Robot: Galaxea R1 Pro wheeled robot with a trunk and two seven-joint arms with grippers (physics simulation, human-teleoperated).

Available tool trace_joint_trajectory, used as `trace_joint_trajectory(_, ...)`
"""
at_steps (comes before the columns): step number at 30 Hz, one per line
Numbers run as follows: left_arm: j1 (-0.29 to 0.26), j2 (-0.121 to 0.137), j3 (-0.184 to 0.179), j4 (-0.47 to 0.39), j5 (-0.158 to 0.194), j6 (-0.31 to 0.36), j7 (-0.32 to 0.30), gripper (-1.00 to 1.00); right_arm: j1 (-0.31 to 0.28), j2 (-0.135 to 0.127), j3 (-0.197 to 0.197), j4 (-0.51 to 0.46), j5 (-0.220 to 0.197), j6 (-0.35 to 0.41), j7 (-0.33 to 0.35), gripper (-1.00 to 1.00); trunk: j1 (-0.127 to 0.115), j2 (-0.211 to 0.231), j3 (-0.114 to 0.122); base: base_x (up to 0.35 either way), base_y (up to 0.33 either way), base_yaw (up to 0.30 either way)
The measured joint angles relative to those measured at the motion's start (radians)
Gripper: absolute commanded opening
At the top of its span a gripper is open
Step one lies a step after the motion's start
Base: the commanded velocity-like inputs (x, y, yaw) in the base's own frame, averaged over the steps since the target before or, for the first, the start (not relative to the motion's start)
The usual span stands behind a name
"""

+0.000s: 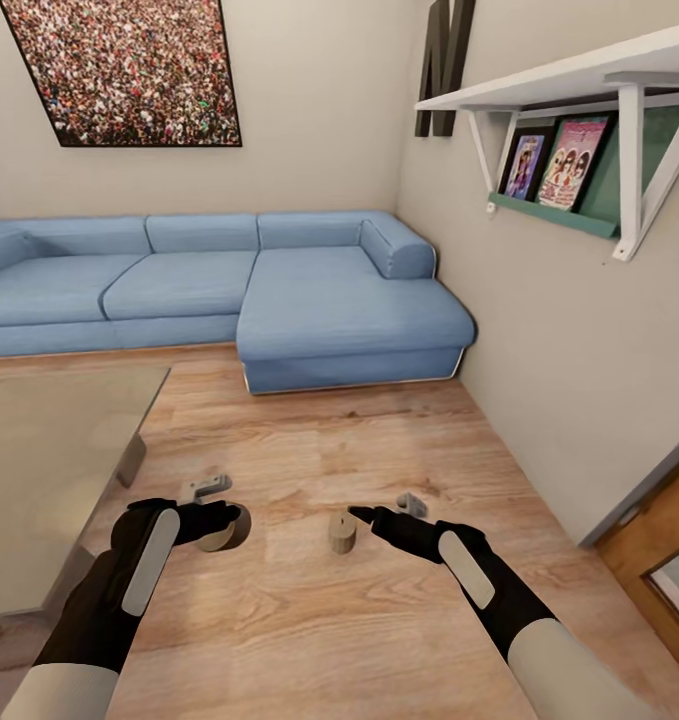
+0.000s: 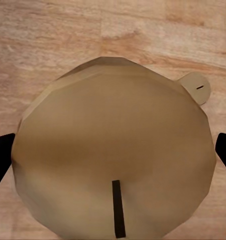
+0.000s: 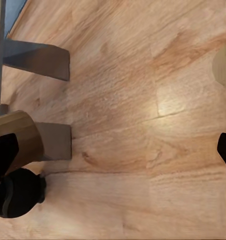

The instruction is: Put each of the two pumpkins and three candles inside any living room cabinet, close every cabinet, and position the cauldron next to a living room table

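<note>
A: Head view, what does the left gripper (image 1: 229, 522) have?

B: A tan candle (image 1: 219, 535), clamped between its fingers above the wooden floor (image 1: 379, 440). The left wrist view agrees: the candle's flat top (image 2: 113, 160) with its dark wick sits between the two black fingertips (image 2: 0, 155), one at each side of it.

A: And the right gripper (image 1: 357, 515)?

B: Its fingers are spread apart with nothing between them. A second candle (image 1: 342, 531) stands upright on the floor just beside its tip, toward the left gripper. In the left wrist view that candle (image 2: 197, 87) shows small, beyond the held one.

A: Anything else near the tools?

B: A glass table (image 1: 49, 470) lies on the outer side of the left arm. Ahead of both grippers, well apart, a blue corner sofa (image 1: 279, 290) stands against the wall. A white wall shelf (image 1: 579, 80) holding picture books hangs above the right arm's side.
</note>
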Motion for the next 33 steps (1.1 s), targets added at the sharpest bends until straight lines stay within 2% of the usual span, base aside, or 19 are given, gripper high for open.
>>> trace_joint_trajectory(3,0.0,-0.001,0.0,0.0,0.001,0.0,0.0,-1.0,0.0,0.001,0.009,-0.004,0.009,0.007,-0.099,1.0,0.0,0.0,0.0,0.007,-0.008,0.01)
trace_joint_trajectory(6,0.0,-0.001,0.0,0.001,0.001,0.0,0.0,-1.0,-0.006,0.008,0.036,-0.009,0.055,0.041,-0.294,1.0,0.0,0.0,0.0,0.002,-0.002,0.002)
trace_joint_trajectory(7,0.0,-0.001,0.0,0.001,0.0,0.0,0.0,-1.0,-0.015,0.034,0.043,-0.011,0.072,0.053,-0.404,1.0,0.0,0.0,0.0,0.0,0.0,0.0)
trace_joint_trajectory(8,0.0,-0.001,0.0,0.002,0.001,0.0,0.0,-1.0,-0.019,0.061,0.046,-0.012,0.076,0.057,-0.478,1.0,0.0,0.0,0.0,0.0,0.0,0.0)
trace_joint_trajectory(9,0.0,0.0,0.0,0.002,0.001,0.0,0.0,-1.0,-0.02,0.077,0.049,-0.012,0.079,0.059,-0.512,1.0,0.0,0.0,0.0,0.025,0.0,0.0)
trace_joint_trajectory(10,0.0,0.0,0.0,0.001,0.001,0.0,0.0,-1.0,-0.022,0.113,0.059,-0.012,0.08,0.058,-0.586,1.0,0.0,0.0,0.0,0.091,0.0,0.0)
trace_joint_trajectory(11,0.0,0.0,0.0,0.001,0.0,-0.001,0.0,-1.0,-0.024,0.129,0.067,-0.012,0.083,0.058,-0.619,1.0,0.0,0.0,0.0,0.165,0.0,0.0)
trace_joint_trajectory(13,0.0,0.001,0.0,0.0,-0.004,-0.001,0.0,-1.0,-0.025,0.144,0.079,-0.012,0.084,0.058,-0.651,1.0,0.0,0.0,0.0,0.24,0.0,0.0)
trace_joint_trajectory(17,0.0,0.0,0.0,0.0,-0.003,-0.001,0.0,-1.0,-0.025,0.155,0.091,-0.013,0.085,0.057,-0.669,1.0,0.0,0.0,0.0,0.186,-0.025,0.0)
trace_joint_trajectory(20,0.0,0.0,0.0,0.0,-0.003,-0.002,0.001,-1.0,-0.025,0.157,0.127,-0.013,0.085,0.054,-0.673,1.0,0.0,0.0,0.0,0.185,-0.09,0.0)
trace_joint_trajectory(29,0.0,-0.003,0.0,0.004,-0.002,-0.004,0.002,-1.0,-0.025,0.161,0.178,-0.014,0.085,0.053,-0.672,1.0,0.0,0.0,0.0,0.099,-0.025,0.0)
trace_joint_trajectory(33,0.0,-0.003,0.0,0.005,-0.003,-0.004,0.001,-1.0,-0.025,0.162,0.189,-0.014,0.085,0.053,-0.67,1.0,0.0,0.0,0.0,0.059,0.07,0.002)
